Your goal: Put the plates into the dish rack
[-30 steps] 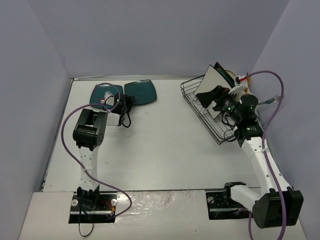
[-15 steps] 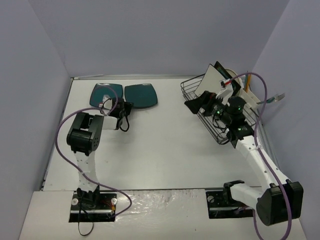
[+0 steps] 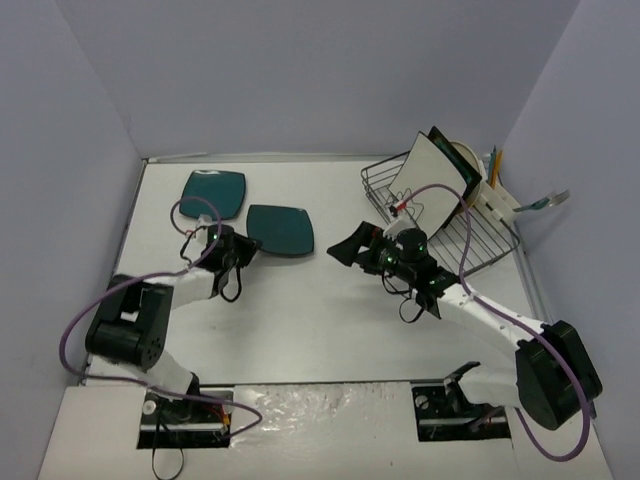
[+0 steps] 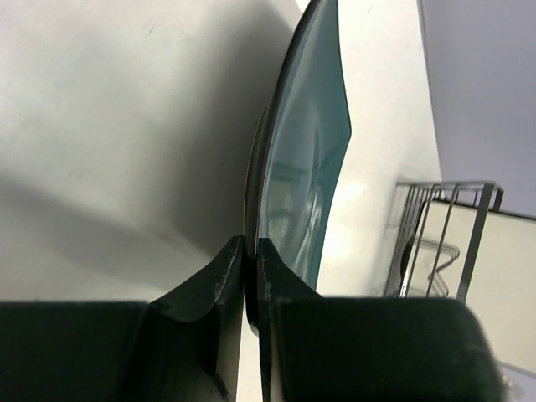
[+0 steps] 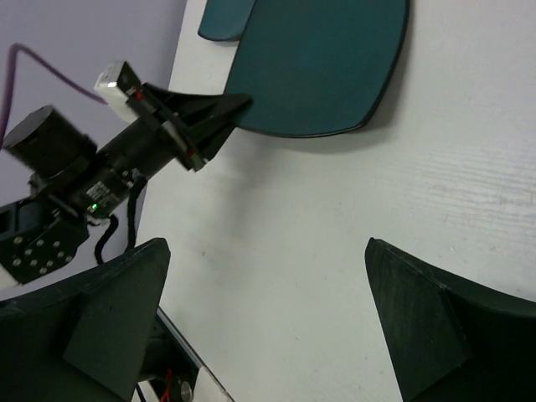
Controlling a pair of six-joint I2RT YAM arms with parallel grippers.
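A dark teal square plate (image 3: 282,230) lies left of the table's middle, and my left gripper (image 3: 247,250) is shut on its near-left rim. The left wrist view shows the jaws pinched on that rim (image 4: 249,251), with the plate (image 4: 306,159) tilted up off the table. A second teal plate (image 3: 213,190) lies flat behind it. My right gripper (image 3: 345,248) stands wide open and empty just right of the held plate (image 5: 327,67), facing it; its own view has its fingers (image 5: 117,310) far apart. The dish rack (image 3: 470,240) at the right holds a white square plate (image 3: 428,178) and others behind it.
A white utensil holder (image 3: 497,202) hangs on the rack's far right side. Grey walls close in the table on the left, back and right. The left arm's purple cable (image 3: 190,215) loops over the table beside the second teal plate.
My left gripper has shut on the teal plate's rim and drawn it toward the front. The right arm has swung from the rack out to the table's middle, staying open.
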